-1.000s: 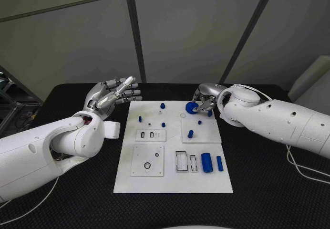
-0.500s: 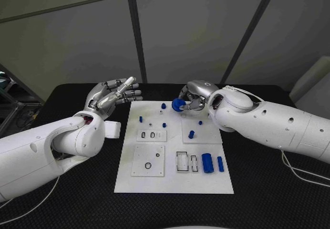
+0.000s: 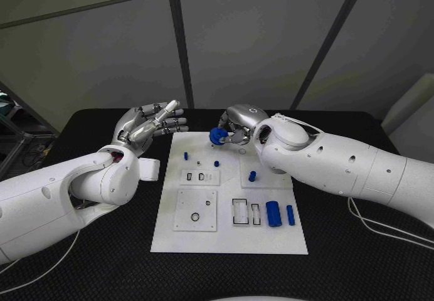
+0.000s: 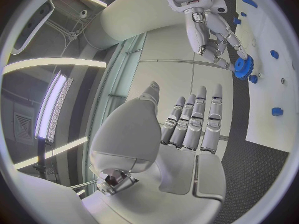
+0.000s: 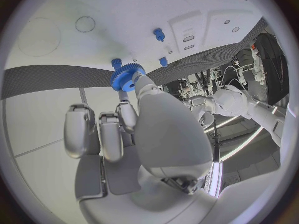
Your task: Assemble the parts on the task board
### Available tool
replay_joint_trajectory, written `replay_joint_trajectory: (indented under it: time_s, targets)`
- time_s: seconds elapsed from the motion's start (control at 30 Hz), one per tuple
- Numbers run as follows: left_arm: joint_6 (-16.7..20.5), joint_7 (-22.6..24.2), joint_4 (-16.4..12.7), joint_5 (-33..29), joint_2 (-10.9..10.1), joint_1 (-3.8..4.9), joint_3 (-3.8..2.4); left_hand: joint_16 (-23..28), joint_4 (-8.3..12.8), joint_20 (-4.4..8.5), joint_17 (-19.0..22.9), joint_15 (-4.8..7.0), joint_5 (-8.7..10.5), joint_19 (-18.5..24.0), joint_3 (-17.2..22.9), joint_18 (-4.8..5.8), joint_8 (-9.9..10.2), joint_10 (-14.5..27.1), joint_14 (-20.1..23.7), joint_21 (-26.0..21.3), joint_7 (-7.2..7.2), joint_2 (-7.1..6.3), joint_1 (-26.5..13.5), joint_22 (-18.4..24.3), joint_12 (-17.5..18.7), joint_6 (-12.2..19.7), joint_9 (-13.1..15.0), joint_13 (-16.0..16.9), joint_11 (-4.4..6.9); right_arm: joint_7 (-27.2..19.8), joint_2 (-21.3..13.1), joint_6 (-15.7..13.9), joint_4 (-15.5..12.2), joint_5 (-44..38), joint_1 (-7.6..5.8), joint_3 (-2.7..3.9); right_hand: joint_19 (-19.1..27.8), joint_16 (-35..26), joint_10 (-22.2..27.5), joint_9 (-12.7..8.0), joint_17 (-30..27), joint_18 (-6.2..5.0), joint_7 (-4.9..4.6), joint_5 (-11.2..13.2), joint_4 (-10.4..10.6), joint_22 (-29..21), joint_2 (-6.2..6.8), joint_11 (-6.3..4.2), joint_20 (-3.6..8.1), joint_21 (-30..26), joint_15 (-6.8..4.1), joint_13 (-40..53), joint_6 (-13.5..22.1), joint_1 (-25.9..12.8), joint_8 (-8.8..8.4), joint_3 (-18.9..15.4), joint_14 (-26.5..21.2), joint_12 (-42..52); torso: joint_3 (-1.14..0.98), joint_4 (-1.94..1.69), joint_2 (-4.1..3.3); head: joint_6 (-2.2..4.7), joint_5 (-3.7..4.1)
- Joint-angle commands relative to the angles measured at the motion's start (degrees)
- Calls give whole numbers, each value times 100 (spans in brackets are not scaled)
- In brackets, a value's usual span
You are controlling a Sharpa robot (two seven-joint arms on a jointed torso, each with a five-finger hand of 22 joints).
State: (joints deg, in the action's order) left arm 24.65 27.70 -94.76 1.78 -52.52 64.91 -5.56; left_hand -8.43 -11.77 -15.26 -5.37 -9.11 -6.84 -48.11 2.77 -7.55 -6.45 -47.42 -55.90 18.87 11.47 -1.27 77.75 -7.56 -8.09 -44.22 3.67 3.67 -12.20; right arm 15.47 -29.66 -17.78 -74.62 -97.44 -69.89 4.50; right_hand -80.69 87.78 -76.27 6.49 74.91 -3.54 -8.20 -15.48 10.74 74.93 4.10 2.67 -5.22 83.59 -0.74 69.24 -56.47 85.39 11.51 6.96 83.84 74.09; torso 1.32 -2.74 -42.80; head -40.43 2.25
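Note:
My right hand (image 3: 239, 124) hangs over the far edge of the white task board (image 3: 226, 241) and pinches a blue gear (image 3: 217, 135) in its fingertips. The right wrist view has the gear (image 5: 126, 77) at the tips of that hand (image 5: 143, 129), close above the board (image 5: 74, 5). My left hand (image 3: 149, 124) is raised beside the board's far left corner, fingers spread and holding nothing. From the left wrist, past my open left hand (image 4: 187, 134), I see the right hand (image 4: 215, 37) with the gear (image 4: 243, 66).
Small blue pegs (image 3: 185, 155) (image 3: 216, 164) (image 3: 252, 177) stand on the board's far half. Two blue cylinders (image 3: 272, 214) (image 3: 290, 214) lie near a slotted holder (image 3: 239, 212). A black ring (image 3: 194, 217) lies on a square plate. A white cable (image 3: 389, 227) runs across the table at the right.
My right hand has carried the blue gear leftward along the board's far edge, from the far right corner to near the middle. The left hand has stayed put.

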Motion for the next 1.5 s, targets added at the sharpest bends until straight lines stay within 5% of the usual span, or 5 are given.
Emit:
replay_joint_trajectory:
  time_s: [0.03, 0.63, 1.07, 1.33, 1.5]
  targets:
    - [-61, 30, 1, 36, 10, 11, -6, 21, 36, 3, -6, -31, 28, -33, -4, -284, 28, 26, 24, -12, 347, 63, 4, 8, 19, 14, -7, -6, -15, 79, 95, -3, 84, -123, 6, 2, -33, 27, -15, 39, 1038, 56, 47, 1, -5, 128, -19, 18, -5, 17, -41, -14, -69, -51, -4, 42, 523, -10, -3, 4, -5, -8, -20]
    - [-60, 41, 24, 37, 32, 11, -7, 26, 48, 3, -6, -31, 28, -32, -2, -284, 29, 25, 26, -14, 346, 71, 15, 11, 20, 3, -6, -5, -15, 24, 369, 338, 340, -80, 74, -39, -25, 21, -7, 34, 1026, 54, 44, 26, 1, 118, -5, 22, -5, 11, -39, -18, -67, -82, -22, 56, 520, -19, -9, 11, -3, -10, -59]
    - [-60, 38, 23, 37, 50, 12, -7, 26, 48, 3, -6, -31, 28, -32, -2, -284, 29, 25, 26, -14, 346, 71, 15, 11, 20, 3, -6, -5, -15, 22, 390, 392, 383, -67, 84, -155, -15, 19, 38, 14, 1019, 52, 20, 60, 8, 109, 47, 40, -12, 5, -26, -61, -19, -157, -92, 80, 518, -66, -10, 13, -2, -57, -76]
    - [-59, 35, 25, 37, 55, 12, -7, 26, 48, 3, -6, -31, 28, -32, -2, -284, 29, 25, 26, -14, 346, 71, 15, 11, 20, 3, -6, -5, -15, 38, 434, 449, 448, -34, 84, -162, 51, 11, 379, -191, 999, 36, -198, 401, 176, 28, 317, 244, -161, -42, 147, -442, 846, -510, -658, -3, 512, -408, -10, 11, -2, -58, -70]
    - [-61, 29, 29, 37, 54, 12, -7, 32, 62, 2, -6, -32, 30, -31, -7, -284, 35, 24, 28, -17, 343, 73, 24, 15, 21, 12, -6, -5, -14, 23, 446, 494, 466, 10, 84, -163, 62, 9, 421, -212, 994, 31, -222, 409, 310, 16, 383, 270, -197, -50, 175, -484, 927, -587, -707, -9, 510, -442, -11, 13, -3, -65, -72]
